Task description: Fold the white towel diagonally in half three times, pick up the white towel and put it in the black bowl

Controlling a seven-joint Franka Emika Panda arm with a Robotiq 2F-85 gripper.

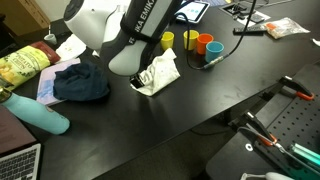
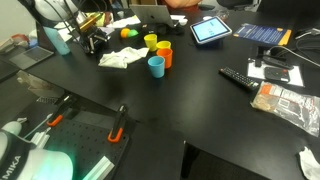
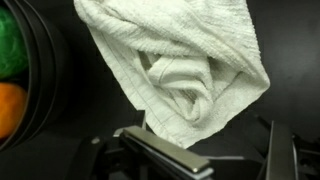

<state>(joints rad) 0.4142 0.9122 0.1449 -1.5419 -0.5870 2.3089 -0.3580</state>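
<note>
white towel (image 3: pixel 175 70), crumpled, on black surface (image 1: pixel 200 105); black bowl (image 3: pixel 45 70) beside it; gripper (image 1: pixel 139 80) at towel edge; jaws apart.

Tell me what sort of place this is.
Probably an office or lab workspace: a long black table carries a blue-screened tablet and a black remote control, beside a black perforated mounting board.

A broad black worktop (image 1: pixel 190 105) (image 2: pixel 200 110) fills both exterior views; a perforated grey board (image 1: pixel 295 130), possibly metal, adjoins its edge.
</note>
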